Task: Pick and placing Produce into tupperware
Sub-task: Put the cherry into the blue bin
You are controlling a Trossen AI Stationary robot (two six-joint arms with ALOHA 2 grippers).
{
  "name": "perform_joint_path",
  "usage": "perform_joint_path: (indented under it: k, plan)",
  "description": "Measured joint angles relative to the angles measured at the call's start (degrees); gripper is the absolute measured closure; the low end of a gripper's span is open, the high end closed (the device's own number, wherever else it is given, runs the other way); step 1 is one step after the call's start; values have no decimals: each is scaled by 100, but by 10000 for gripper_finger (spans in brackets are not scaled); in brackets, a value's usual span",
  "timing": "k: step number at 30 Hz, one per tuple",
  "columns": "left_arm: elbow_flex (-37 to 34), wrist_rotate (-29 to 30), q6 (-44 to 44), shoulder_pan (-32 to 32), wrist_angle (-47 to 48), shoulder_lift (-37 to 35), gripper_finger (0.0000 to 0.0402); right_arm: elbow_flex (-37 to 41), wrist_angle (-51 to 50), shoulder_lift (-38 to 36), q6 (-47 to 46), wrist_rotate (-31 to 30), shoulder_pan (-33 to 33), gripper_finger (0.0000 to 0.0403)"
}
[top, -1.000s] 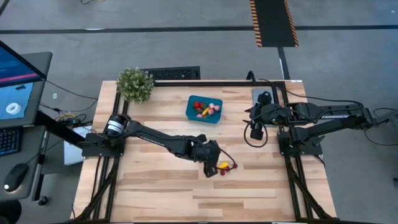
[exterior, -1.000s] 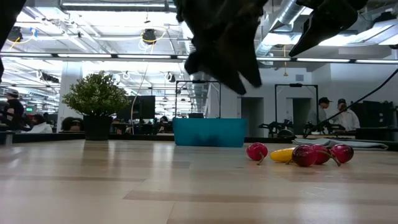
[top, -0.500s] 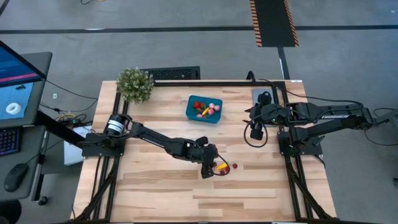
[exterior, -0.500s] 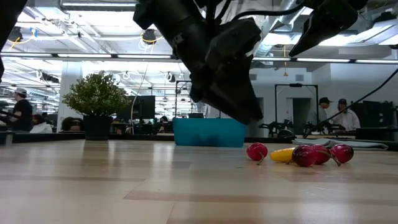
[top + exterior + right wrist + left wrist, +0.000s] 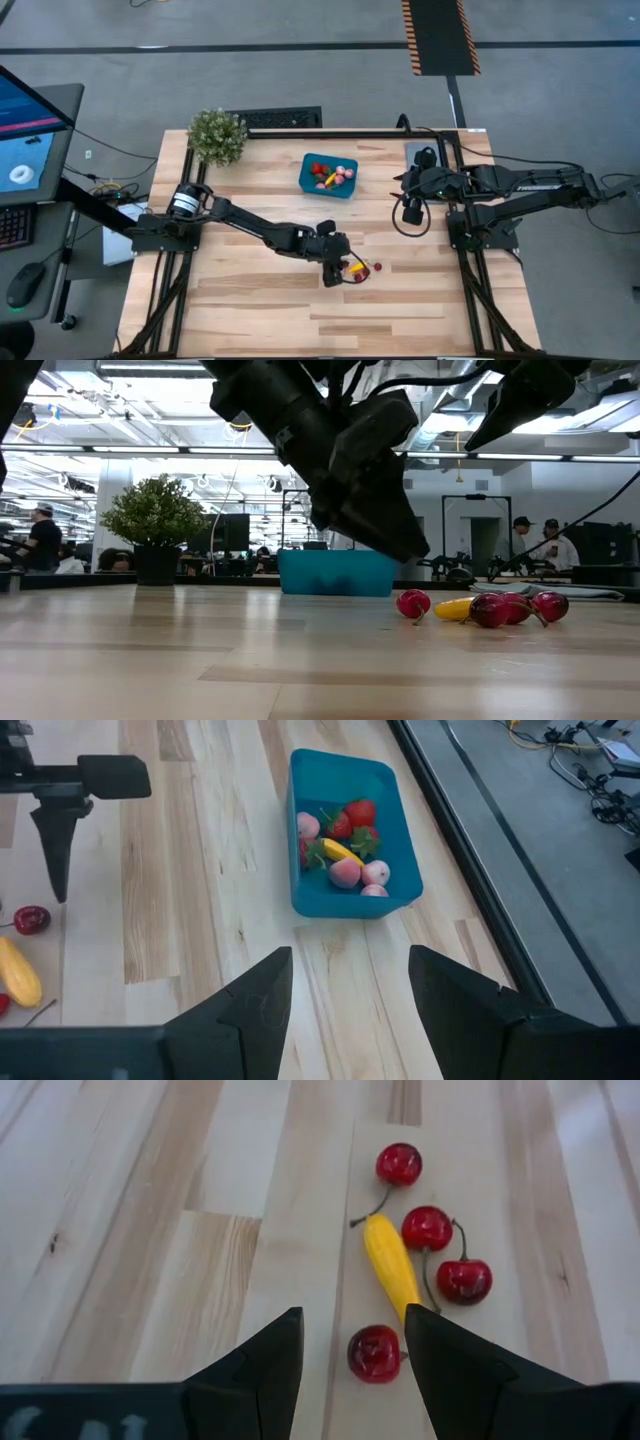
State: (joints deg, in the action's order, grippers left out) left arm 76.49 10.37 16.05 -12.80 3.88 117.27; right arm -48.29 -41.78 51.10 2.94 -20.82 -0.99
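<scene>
Near the table's middle, my left gripper [image 5: 345,1342] hangs open and empty over four cherries [image 5: 428,1228] and one yellow piece [image 5: 391,1264], which its wrist view separates. Farther off, the tupperware [image 5: 345,835] holds strawberries and pink pieces. My right gripper [image 5: 345,982] waits open at the right edge.

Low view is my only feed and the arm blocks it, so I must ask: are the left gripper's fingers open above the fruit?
Observer: Yes. The left gripper is open; its wrist view shows one cherry between the fingers, not gripped.
Operator: What else lies loose there?
Observer: Three more cherries and a yellow piece.
Operator: Anything in the tupperware?
Observer: The tupperware already holds strawberries, pink pieces and a yellow one.
</scene>
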Motion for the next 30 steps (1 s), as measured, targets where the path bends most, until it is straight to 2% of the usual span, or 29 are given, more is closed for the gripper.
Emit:
perform_joint_path:
  k: [5,12,21,30]
  plan:
    - [0,93,0,-7,2,11,236,0,2,0,0,0,0,178]
    - [22,14,-54,-53,-323,483,236,2,3,0,4,0,0,178]
    - [24,34,72,-63,-323,573,237,3,-20,1,7,0,0,178]
    - [24,-83,113,-68,-246,572,280,4,-22,1,9,0,0,178]
